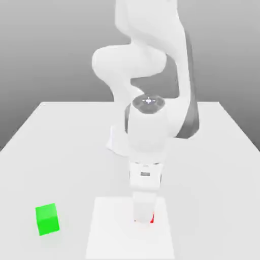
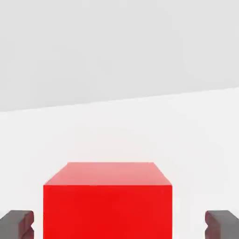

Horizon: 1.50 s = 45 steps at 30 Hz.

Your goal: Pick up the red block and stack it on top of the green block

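The red block (image 2: pixel 107 200) is a small matte cube sitting on a white pad; in the exterior view just a sliver of the red block (image 1: pixel 152 219) peeks out beside the hand. My gripper (image 1: pixel 143 217) is lowered over it and stands open. In the hand view the gripper (image 2: pixel 119 225) has its dark fingertips (image 2: pixel 17 224) on either side of the cube, with a gap at each side. The green block (image 1: pixel 47 219) rests on the table toward the exterior view's left, well apart from the hand.
A lighter white square pad (image 1: pixel 109 238) lies on the grey-white table (image 1: pixel 66 147) under the hand. The arm's base (image 1: pixel 119 144) stands behind the pad, at the middle of the table.
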### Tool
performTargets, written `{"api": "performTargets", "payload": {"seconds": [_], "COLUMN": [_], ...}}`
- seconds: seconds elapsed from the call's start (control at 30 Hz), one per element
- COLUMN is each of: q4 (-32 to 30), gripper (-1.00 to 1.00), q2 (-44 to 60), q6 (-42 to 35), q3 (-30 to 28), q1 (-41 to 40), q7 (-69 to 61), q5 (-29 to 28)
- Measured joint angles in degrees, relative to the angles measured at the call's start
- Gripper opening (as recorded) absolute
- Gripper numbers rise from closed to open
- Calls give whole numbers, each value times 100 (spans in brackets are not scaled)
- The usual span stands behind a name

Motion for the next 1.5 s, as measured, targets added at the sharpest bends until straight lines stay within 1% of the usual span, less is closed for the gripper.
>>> {"api": "performTargets", "payload": {"seconds": [0.2,0.37,0.57,0.7,0.8,1.0,1.1,1.33,1.5], "q4": [1,-38,-131,-224,-111,320,542,1048,1169], "gripper": [-100,-100,-100,-100,-100,-100,-100,-100,-100], "q2": [-11,-491,-1084,-1414,-1464,-1363,-1300,-1123,-703], "q6": [-23,-400,-876,-1149,-1326,-1667,-1835,-2202,-2063], "q3": [-8,-435,-687,-715,-953,-1706,-1966,-2308,-2126], "q1": [5,280,359,325,372,-149,-575,-1428,-1541], "q7": [0,419,916,1137,795,-483,-1175,-2823,-3419], "q5": [-5,-604,-1282,-1564,-1645,-1604,-1535,-1256,-645]}}
